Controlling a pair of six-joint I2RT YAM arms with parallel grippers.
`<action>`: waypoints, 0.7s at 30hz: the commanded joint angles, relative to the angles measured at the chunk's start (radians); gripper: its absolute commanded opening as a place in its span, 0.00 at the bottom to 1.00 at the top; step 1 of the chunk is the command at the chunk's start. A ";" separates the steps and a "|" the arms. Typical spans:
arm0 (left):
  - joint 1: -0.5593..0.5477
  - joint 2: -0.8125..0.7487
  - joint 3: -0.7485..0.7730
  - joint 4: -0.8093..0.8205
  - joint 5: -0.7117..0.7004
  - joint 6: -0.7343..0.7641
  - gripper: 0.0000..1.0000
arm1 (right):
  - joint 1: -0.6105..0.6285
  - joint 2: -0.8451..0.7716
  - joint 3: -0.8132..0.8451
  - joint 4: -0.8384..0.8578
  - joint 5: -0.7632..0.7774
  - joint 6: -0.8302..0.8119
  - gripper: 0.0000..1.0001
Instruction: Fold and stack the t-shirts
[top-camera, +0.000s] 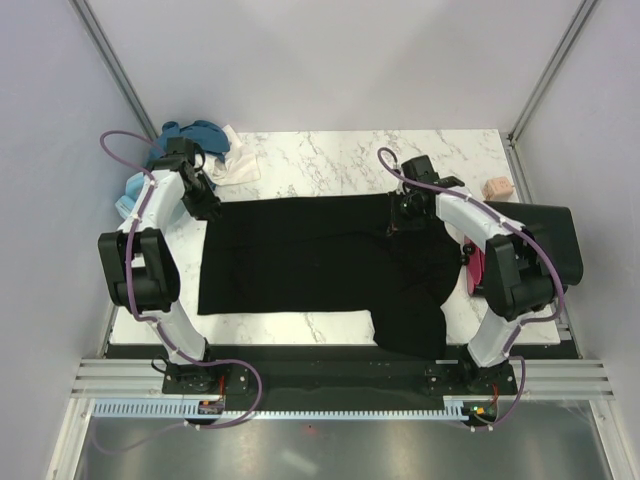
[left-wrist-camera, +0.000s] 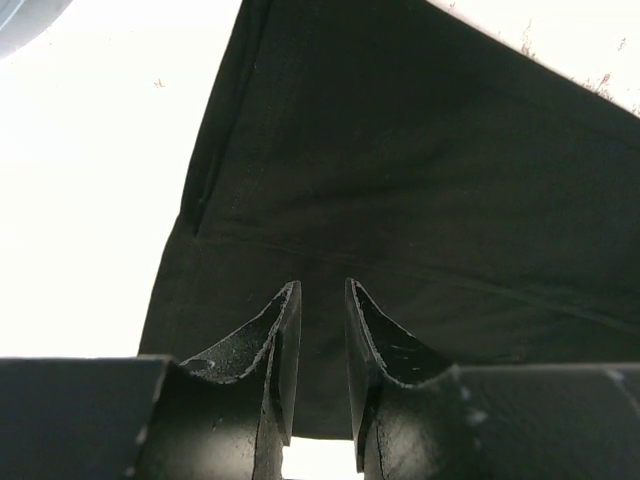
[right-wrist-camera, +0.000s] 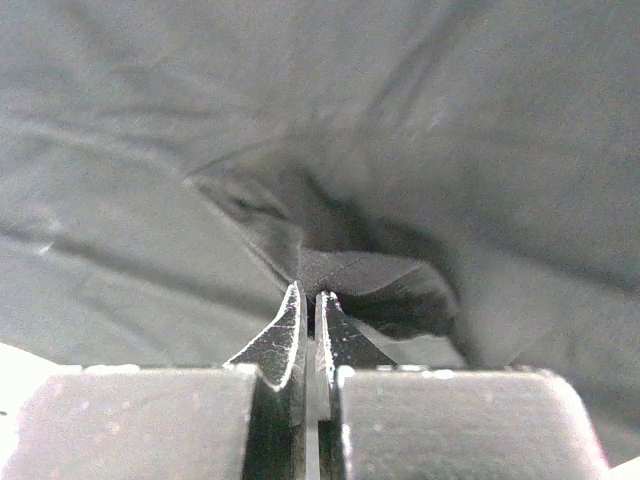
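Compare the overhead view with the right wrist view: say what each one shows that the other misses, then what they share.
Only the overhead view: the whole black t-shirt spread across the marble table, the left gripper at its far left corner, a pile of blue and white shirts beyond that, and a pinkish block at the far right.
Only the right wrist view: the right gripper pinched shut on a raised fold of the cloth.
Both: the black t-shirt and the right gripper on it.
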 joint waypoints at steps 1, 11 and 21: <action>-0.001 0.018 0.010 0.024 0.021 0.008 0.31 | 0.051 -0.097 -0.034 -0.047 -0.013 0.101 0.00; 0.000 0.045 0.056 0.021 0.062 0.009 0.30 | 0.186 -0.105 0.010 -0.107 0.033 0.174 0.49; -0.001 0.021 0.033 0.030 0.082 0.009 0.29 | 0.183 -0.106 -0.020 -0.057 0.230 0.138 0.47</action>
